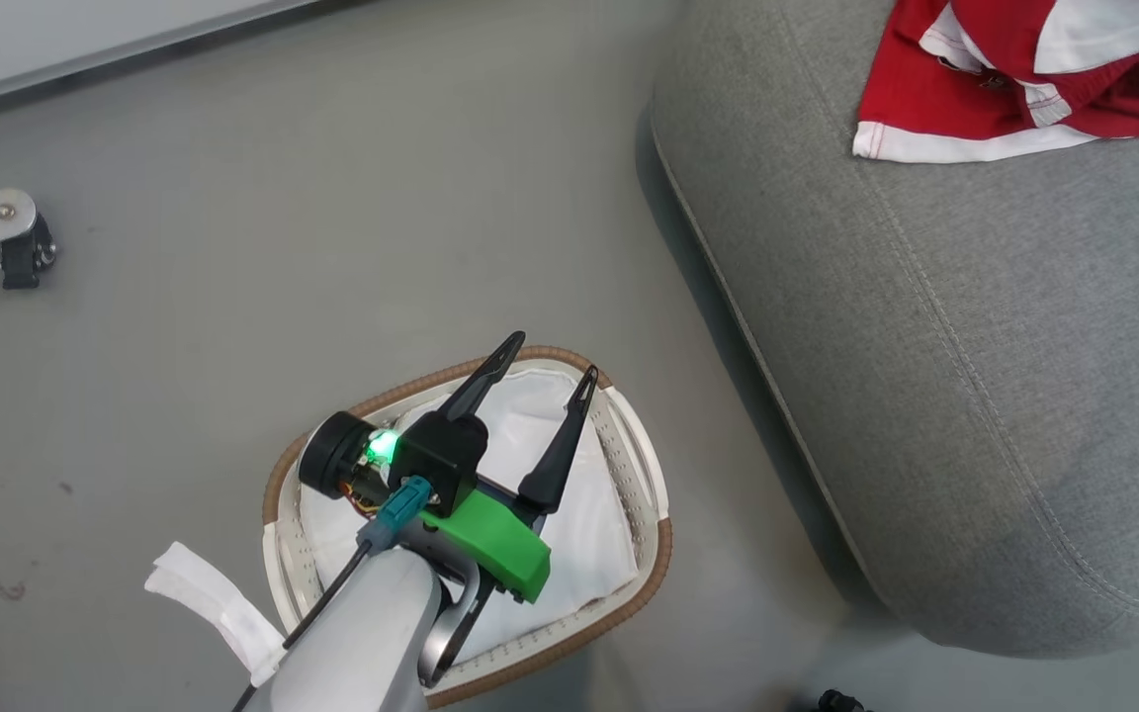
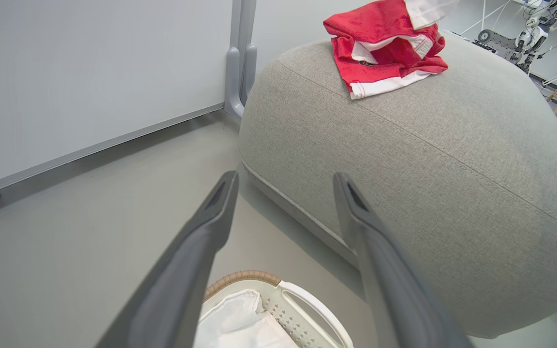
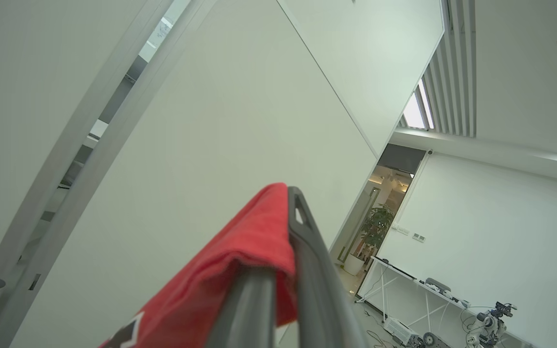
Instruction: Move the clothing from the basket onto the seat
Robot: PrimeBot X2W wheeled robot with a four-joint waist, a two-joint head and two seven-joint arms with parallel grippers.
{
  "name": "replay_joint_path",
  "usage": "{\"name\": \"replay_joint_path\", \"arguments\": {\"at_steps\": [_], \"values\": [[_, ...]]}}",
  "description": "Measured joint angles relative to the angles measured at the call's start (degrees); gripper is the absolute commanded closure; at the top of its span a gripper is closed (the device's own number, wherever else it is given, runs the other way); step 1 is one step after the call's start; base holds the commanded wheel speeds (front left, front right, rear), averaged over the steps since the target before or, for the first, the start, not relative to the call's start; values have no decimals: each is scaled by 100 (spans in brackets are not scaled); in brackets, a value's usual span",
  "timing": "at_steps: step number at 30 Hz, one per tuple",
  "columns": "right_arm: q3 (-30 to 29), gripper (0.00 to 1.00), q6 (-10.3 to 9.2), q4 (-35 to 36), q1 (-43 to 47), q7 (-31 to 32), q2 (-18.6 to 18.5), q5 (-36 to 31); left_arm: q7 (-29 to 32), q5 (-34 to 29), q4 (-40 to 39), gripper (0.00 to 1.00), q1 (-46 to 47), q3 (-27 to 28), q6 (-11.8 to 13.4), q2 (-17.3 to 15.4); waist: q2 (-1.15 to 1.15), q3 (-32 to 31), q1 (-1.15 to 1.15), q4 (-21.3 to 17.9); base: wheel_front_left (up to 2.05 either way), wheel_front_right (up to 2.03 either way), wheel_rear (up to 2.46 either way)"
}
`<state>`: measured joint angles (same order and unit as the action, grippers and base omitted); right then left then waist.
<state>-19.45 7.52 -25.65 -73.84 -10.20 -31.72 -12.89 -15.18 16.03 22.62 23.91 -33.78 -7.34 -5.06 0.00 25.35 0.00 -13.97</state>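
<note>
The big rounded grey fabric sofa seat (image 1: 975,415) takes up the right side, and the lower part of the red clothing with white hems (image 1: 1005,89) is lying on top of it, near the far end. On the floor just beside the seat sits the small oval white plastic basket with the brown woven rim (image 1: 665,554). All I can see inside is the white cloth liner (image 1: 589,534), though the arm hides a chunk of it.

The left gripper (image 1: 552,358) hovers over the basket, fingers spread wide, nothing in them. The right gripper (image 3: 285,200) is clamped tight on that same red garment (image 3: 240,251), pointing up toward the wall and ceiling, cloth draped over one finger.

My take: this is the carry-and-drop bit. Bring that piece well over the flat top of the seat, get low, then let go. The rounded edge looks like it'd let soft fabric slide off. Land it where its lower part already rests.
</note>
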Motion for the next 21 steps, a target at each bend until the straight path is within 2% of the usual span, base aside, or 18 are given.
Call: {"name": "replay_joint_path", "arguments": {"at_steps": [5,13,21], "values": [[-341,100,1,-654,-56,-134,110,-182,1,-130,-59,0,117,-10,-1,-30,0,303,0,86,0,0,0],[-933,100,1,-1513,494,-458,619,-441,1,-259,-137,0,275,-30,0,-179,0,808,1,119,0,0,0],[-1410,100,1,-1471,1380,-480,1473,-641,41,-285,-176,0,276,-30,36,-361,0,1127,1,-39,0,0,0]]}}
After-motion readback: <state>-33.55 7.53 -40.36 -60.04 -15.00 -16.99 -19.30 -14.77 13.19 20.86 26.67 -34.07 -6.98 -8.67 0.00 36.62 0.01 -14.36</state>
